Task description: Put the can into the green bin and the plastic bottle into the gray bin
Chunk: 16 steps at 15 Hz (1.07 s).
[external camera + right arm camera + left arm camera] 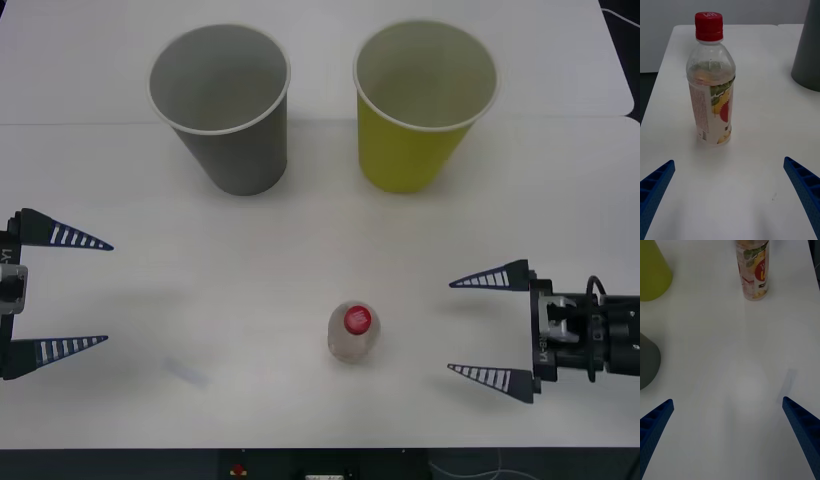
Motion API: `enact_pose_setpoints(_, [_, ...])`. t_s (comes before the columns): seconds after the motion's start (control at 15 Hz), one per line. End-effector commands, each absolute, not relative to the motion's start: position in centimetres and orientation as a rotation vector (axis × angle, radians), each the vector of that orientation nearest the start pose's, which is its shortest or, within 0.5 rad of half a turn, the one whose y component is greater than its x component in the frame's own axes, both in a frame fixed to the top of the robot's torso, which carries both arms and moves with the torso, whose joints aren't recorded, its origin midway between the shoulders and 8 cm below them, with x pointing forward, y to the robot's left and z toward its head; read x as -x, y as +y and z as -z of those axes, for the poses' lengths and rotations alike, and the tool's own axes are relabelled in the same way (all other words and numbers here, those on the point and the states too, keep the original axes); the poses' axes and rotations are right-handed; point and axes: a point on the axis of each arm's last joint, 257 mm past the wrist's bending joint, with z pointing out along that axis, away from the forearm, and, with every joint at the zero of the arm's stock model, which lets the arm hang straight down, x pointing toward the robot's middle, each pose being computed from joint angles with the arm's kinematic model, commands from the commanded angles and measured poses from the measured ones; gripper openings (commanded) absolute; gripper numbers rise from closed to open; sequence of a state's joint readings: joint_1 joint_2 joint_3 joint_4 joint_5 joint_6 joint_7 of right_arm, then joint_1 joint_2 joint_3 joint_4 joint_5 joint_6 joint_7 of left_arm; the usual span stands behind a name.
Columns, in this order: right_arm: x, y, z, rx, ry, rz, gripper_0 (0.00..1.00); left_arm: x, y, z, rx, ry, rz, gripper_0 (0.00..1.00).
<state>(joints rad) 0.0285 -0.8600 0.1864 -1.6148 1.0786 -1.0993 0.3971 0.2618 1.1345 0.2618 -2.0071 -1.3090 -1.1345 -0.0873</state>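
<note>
Standing upright near the front edge of the smooth white table (120, 300), the plastic bottle (352, 333) is clear, rounded at the shoulder, red-capped and wrapped in a printed label, while the tapered gray bin (228, 110) and green bin (420, 105) sit side by side, apart, farther back. Both arms hang above the table, tilted downward, the left gripper (85, 293) at the left edge and the right gripper (478, 325) just right of the bottle, ribbed blue fingers spread wide around nothing. Bare tabletop lies between bottle and bins.
</note>
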Motion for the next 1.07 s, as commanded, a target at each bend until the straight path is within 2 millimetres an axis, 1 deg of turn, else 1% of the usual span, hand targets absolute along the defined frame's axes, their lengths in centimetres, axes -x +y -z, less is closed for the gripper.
enact_pose_setpoints(0.07, [-35.0, -16.6, 26.1, 1.463, 1.295, -0.58, 1.0, -34.1, 28.6, 16.7, -1.762, 1.444, 0.118, 1.0])
enact_pose_setpoints(0.4, [-35.3, -13.3, 27.4, 1.423, 1.268, -0.642, 1.0, -34.1, 28.6, 16.7, -1.762, 1.444, 0.118, 1.0])
enact_pose_setpoints(0.67, [-35.6, -10.2, 28.7, 1.379, 1.254, -0.7, 1.0, -34.1, 28.6, 16.7, -1.762, 1.444, 0.118, 1.0])
enact_pose_setpoints(0.87, [-35.6, -7.8, 29.3, 1.353, 1.234, -0.74, 1.0, -34.1, 28.6, 16.7, -1.762, 1.444, 0.118, 1.0])
enact_pose_setpoints(1.07, [-35.5, -6.2, 29.4, 1.345, 1.214, -0.755, 1.0, -34.1, 28.6, 16.7, -1.762, 1.444, 0.118, 1.0])
